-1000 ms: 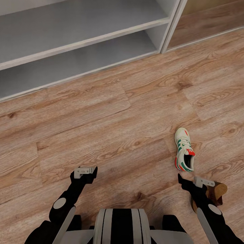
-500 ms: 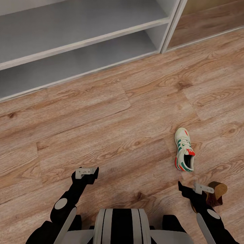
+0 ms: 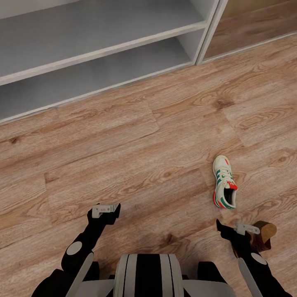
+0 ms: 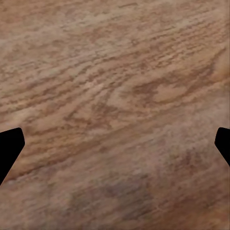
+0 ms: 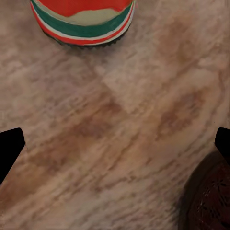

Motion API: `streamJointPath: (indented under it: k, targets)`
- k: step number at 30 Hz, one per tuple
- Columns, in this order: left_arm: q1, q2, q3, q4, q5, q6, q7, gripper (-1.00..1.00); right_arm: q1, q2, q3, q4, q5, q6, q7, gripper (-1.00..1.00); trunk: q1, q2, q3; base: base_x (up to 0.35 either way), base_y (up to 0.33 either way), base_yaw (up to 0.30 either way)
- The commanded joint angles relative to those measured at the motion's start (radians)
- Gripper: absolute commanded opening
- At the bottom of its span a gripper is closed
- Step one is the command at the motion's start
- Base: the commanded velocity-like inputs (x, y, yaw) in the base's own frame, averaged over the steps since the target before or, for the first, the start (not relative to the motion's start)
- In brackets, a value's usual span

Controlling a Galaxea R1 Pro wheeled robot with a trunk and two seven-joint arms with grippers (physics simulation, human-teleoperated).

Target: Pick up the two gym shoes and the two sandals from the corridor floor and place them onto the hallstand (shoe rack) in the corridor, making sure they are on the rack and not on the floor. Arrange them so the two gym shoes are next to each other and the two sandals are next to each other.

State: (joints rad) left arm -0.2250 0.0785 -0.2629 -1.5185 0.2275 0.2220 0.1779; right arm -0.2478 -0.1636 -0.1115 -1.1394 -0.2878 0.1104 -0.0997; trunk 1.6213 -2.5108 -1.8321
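Cream-white sneaker with green stripes and red heel [image 3: 225, 182] lies on wood-plank floor [image 3: 136, 165], right, near. Dark brown sandal with tan sole [image 3: 260, 236] beside right gripper [image 3: 236, 227]. White shelf unit [image 3: 99, 53] far. Both grippers spread, empty; left gripper [image 3: 104, 208] over bare planks. Risk: descending right finger nudges sandal or sneaker heel, skewing grasp.

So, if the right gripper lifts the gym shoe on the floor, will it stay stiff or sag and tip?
The gym shoe stands flat on its wide sole, so it probably will not roll. Its soft-looking laced upper may give under the fingers. The open right gripper could grip near the heel; then the toe may droop.
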Motion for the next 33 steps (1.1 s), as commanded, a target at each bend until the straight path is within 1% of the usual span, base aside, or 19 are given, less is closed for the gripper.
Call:
streamJointPath:
  k: [1,3,6,16,33]
  targets:
    - [0.000,0.001,-0.004,-0.001,0.010,0.003,0.009,1.00,-0.006,0.000,0.001,-0.002,-0.008,0.005,-0.005,1.00,0.000,0.000,0.000,0.000,0.000,0.000]
    - [0.000,0.001,-0.008,-0.001,0.010,0.003,0.009,1.00,-0.022,0.000,0.001,-0.002,-0.008,0.005,-0.005,1.00,0.000,0.000,0.000,0.000,0.000,0.000]
    - [0.000,0.001,-0.014,-0.001,0.010,0.003,0.009,1.00,-0.031,0.001,0.001,-0.002,-0.008,0.005,-0.005,1.00,0.000,0.000,0.000,0.021,0.000,0.000]
    - [0.000,0.001,-0.024,0.000,0.009,0.003,0.011,1.00,-0.040,0.001,0.001,0.000,-0.008,0.004,-0.005,1.00,0.000,0.000,0.000,0.188,0.000,0.000]
    - [0.000,0.001,-0.024,0.000,0.009,0.003,0.011,1.00,-0.041,-0.001,0.001,0.003,-0.008,0.002,-0.005,1.00,0.000,0.000,0.000,0.014,0.000,0.000]
